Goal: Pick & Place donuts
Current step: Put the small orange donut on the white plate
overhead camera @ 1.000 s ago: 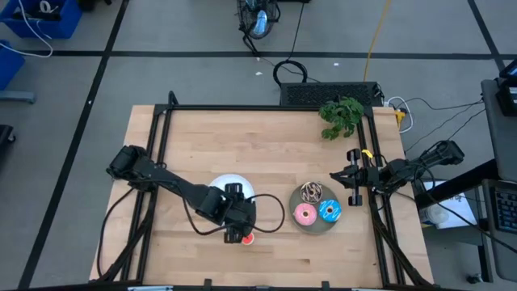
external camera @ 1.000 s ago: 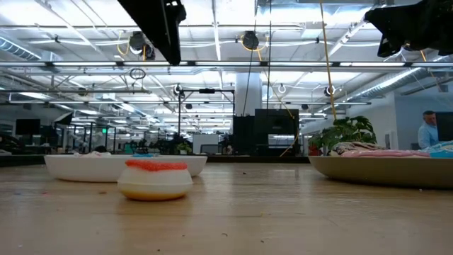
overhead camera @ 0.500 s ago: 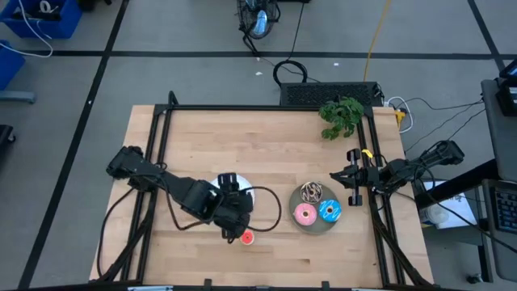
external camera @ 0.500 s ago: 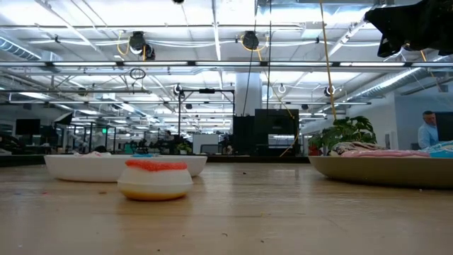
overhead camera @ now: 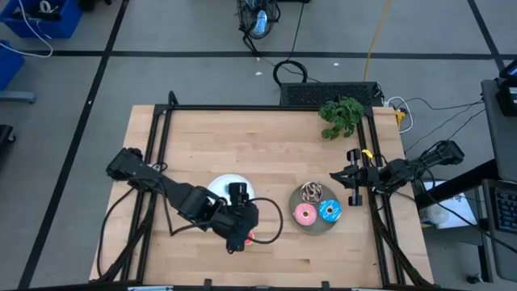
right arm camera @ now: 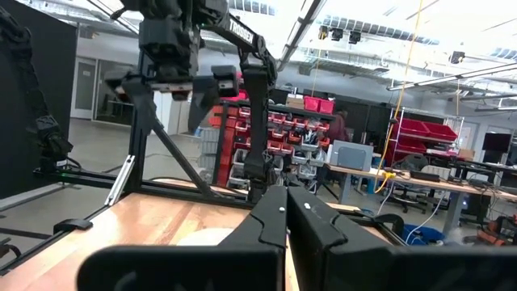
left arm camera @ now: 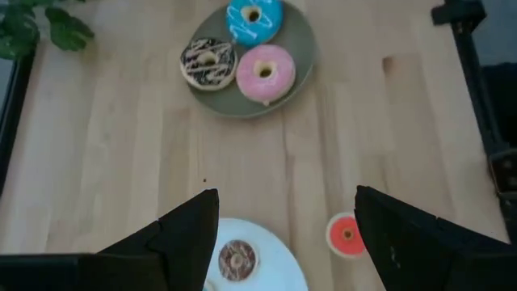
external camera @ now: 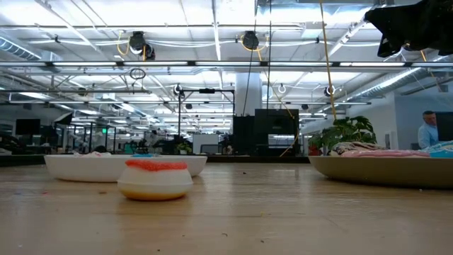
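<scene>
The wooden table (overhead camera: 266,145) carried two plates set side by side near its middle, which looked like a sorting layout: the grey plate (overhead camera: 317,224) on the right for the larger donuts and the white plate (overhead camera: 218,184) to its left for the tiny ones. The left arm reached across the white plate, hiding most of it from above, and its left gripper (overhead camera: 240,234) hung over the tabletop just right of that plate. The wrist view showed its fingers (left arm camera: 184,233) spread wide with nothing between them, a stance suited to coming down over a small ring. The right gripper (overhead camera: 352,187) waited at the table's right edge with its fingers pressed together, parked out of the way.

On the grey plate lay the three larger donuts, touching or nearly so: the pink donut (left arm camera: 269,73), the blue donut (left arm camera: 254,20) and the brown-and-white speckled donut (left arm camera: 208,62), apparently already sorted. A tiny brown donut (left arm camera: 237,259) rested on the white plate. The tiny red-orange donut (left arm camera: 346,234) lay alone on bare wood just in front of the white plate, under the open fingers, and was probably the next pick.
</scene>
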Robot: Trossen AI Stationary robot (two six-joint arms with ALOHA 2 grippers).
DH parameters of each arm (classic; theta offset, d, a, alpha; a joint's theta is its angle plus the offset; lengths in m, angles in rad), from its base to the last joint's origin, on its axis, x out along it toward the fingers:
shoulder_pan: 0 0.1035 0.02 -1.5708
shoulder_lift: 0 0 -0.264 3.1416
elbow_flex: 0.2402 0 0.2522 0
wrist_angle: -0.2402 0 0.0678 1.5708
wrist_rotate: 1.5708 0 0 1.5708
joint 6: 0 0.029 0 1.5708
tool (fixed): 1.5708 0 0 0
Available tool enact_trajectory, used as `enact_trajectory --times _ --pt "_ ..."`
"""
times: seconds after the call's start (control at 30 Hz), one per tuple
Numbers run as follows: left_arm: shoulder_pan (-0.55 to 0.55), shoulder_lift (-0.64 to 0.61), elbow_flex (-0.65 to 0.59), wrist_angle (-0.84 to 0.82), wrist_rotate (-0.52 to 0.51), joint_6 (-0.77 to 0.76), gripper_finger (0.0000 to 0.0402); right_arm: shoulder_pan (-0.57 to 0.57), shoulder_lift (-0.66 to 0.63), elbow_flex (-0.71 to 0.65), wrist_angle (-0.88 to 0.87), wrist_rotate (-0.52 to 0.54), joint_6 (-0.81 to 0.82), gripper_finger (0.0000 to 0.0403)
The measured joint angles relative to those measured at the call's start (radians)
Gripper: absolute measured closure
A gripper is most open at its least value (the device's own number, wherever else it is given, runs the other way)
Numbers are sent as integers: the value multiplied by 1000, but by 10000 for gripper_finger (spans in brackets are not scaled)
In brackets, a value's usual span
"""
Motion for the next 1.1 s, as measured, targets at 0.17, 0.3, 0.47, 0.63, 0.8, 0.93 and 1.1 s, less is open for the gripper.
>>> enact_trajectory --times 0.17,0.3,0.47,0.63,0.8,0.93,1.1 --pt "6 0 -82 146 4 14 119 0 0 0 0 0 0 403" --pt "16 0 -165 263 78 59 119 0 0 0 0 0 0 403" --pt "26 0 -272 336 98 4 118 0 0 0 0 0 0 403" --pt "32 0 -404 444 206 23 111 0 0 0 0 0 0 403" --pt "31 0 -510 533 259 21 114 0 0 0 0 0 0 403" --pt "31 0 -563 568 257 1 115 0 0 0 0 0 0 403" --pt "11 63 -568 658 296 62 101 0 0 0 0 0 0 403"
